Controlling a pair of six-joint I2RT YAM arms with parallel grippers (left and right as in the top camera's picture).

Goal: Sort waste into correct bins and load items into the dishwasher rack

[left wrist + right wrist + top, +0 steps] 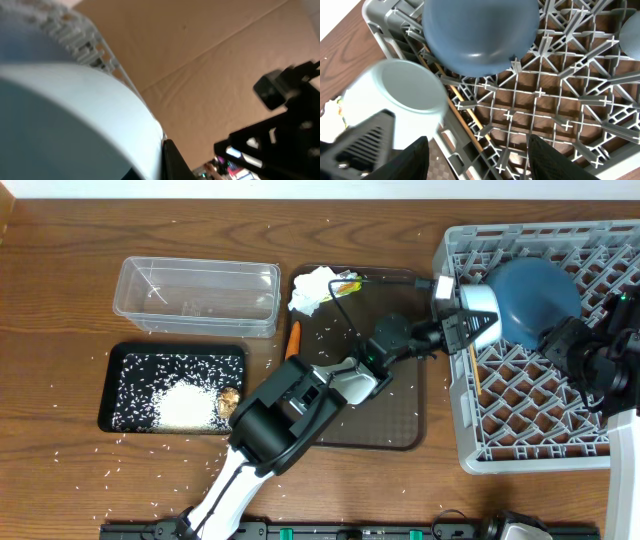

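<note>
My left gripper (462, 320) reaches across to the left rim of the light-grey dishwasher rack (600, 455) and is shut on the rim of the white bowl (480, 308), holding it tilted. The bowl (75, 115) fills the lower left of the left wrist view, with one dark finger (175, 160) against its edge. The dark-blue bowl (535, 298) lies upside down in the rack beside it. My right gripper (480, 165) hovers open over the rack grid (545, 100), with nothing between its fingers. Chopsticks (465, 107) lie in the rack along its left wall. The white bowl (395, 95) is at the left of the right wrist view.
The brown serving tray (385, 425) lies under my left arm, with the napkin and wrapper (318, 285) at its far end and the carrot (293, 338) beside it. The clear tub (195, 295) and the black tray (120, 380) with rice and scraps sit left. Rice grains dot the table.
</note>
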